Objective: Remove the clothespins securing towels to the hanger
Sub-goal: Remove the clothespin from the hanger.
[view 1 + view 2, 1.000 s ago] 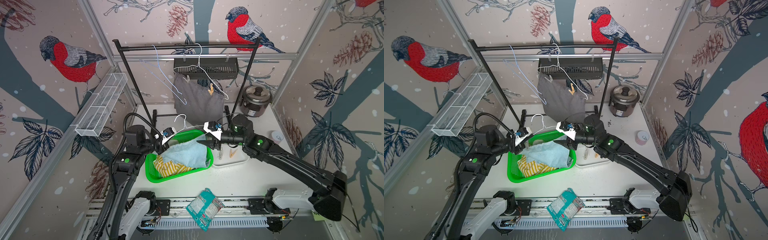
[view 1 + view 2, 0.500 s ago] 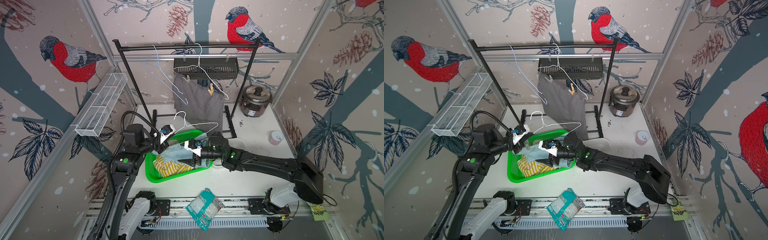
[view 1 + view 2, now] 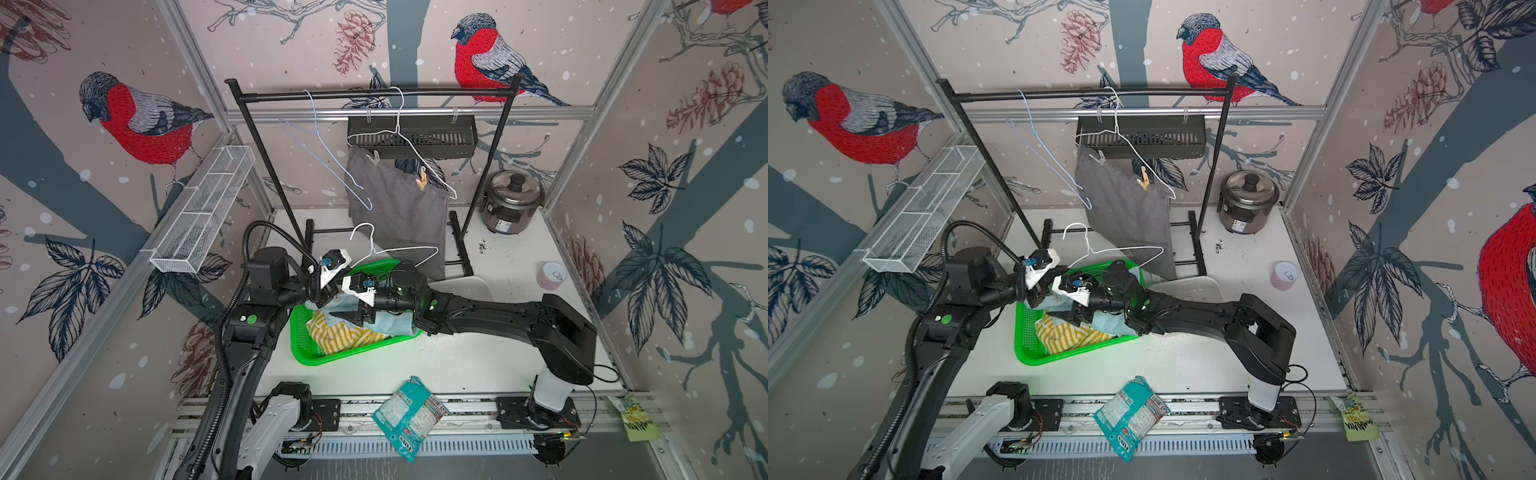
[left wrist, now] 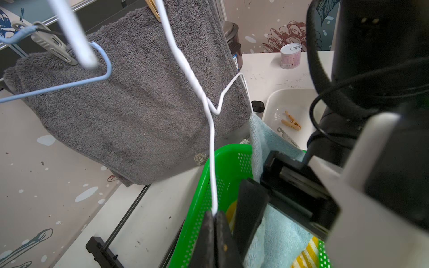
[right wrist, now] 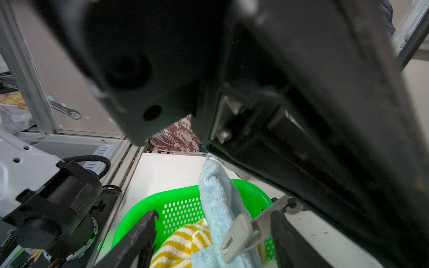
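Grey clothespin (image 5: 241,234), between right pincer's (image 5: 212,236) spread jaws

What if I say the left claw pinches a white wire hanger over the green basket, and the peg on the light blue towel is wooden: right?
Nearly. The peg on the light blue towel is grey plastic, not wooden; the right wrist view shows it. The left gripper does pinch the white wire hanger over the green basket.
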